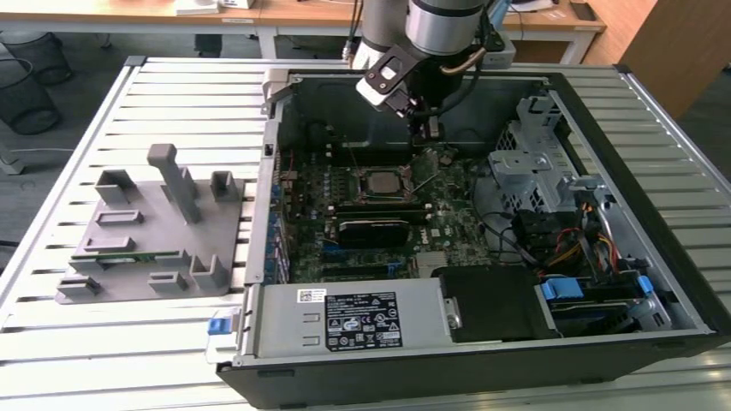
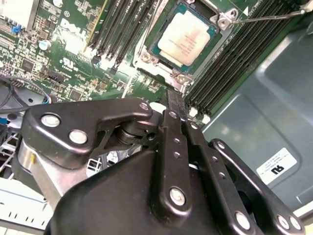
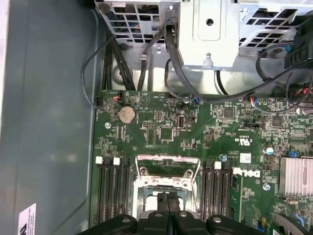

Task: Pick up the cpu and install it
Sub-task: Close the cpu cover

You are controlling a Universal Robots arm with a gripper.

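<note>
Sitting in its socket point(image 2: 145, 57), cpu point(image 2: 188, 36) — end effector point(image 2: 176, 99) near, closed, gripping nothing.

In the exterior view's lower centre, a black label point(image 1: 363, 324) and white sticker point(image 1: 311, 295) sit on the power supply point(image 1: 286, 330). White lettering point(image 2: 73, 33) marks the motherboard point(image 2: 66, 68).

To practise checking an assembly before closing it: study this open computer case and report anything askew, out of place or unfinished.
The cpu lies square in its socket, but the thin metal lever beside it juts out over the memory slots, seemingly unlatched. The socket's second lever sticks out too, also unlatched.
</note>
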